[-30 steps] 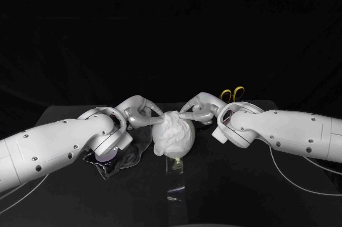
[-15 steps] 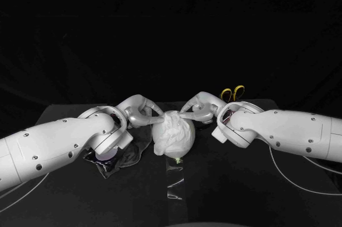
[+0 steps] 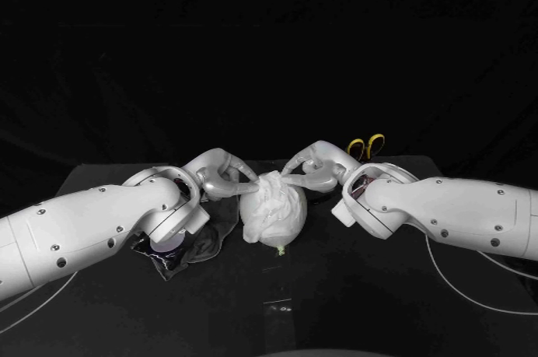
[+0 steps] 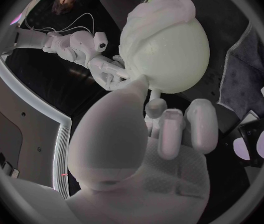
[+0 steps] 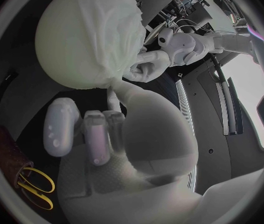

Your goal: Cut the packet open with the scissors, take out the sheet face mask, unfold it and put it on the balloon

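The right hand (image 3: pixel 309 173) has lifted slightly while it and the left hand (image 3: pixel 225 178) keep pinching the sheet mask (image 3: pixel 273 205) over the balloon (image 4: pixel 169 55) between them, but it is still crumpled and not yet spread.

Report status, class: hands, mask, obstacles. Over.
Left hand, right hand both pinch sheet mask. It drapes the balloon, crumpled, not spread. Scissors, packet aside; nothing blocking.
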